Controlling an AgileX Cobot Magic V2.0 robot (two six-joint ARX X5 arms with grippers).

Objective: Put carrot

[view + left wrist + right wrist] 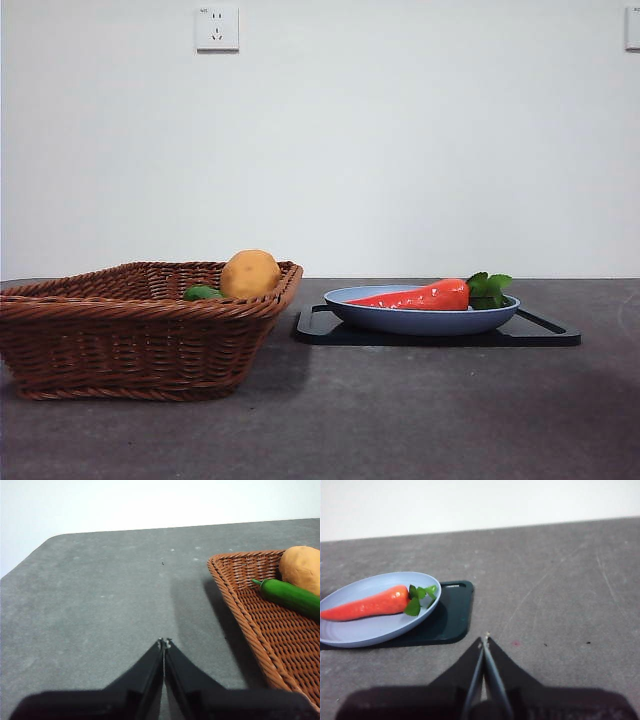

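The red-orange carrot (425, 296) with green leaves lies in a blue plate (420, 319) on a dark board (540, 332), right of centre in the front view. It also shows in the right wrist view (367, 605), off to the side of my right gripper (484, 641), which is shut and empty over bare table. My left gripper (164, 642) is shut and empty over the table beside the wicker basket (260, 625). Neither gripper shows in the front view.
The wicker basket (140, 330) at the left holds a round yellow-brown potato (250, 273) and a small green vegetable (203, 293). The plate (375, 630) rests on the dark board (452, 615). A wall stands behind the table.
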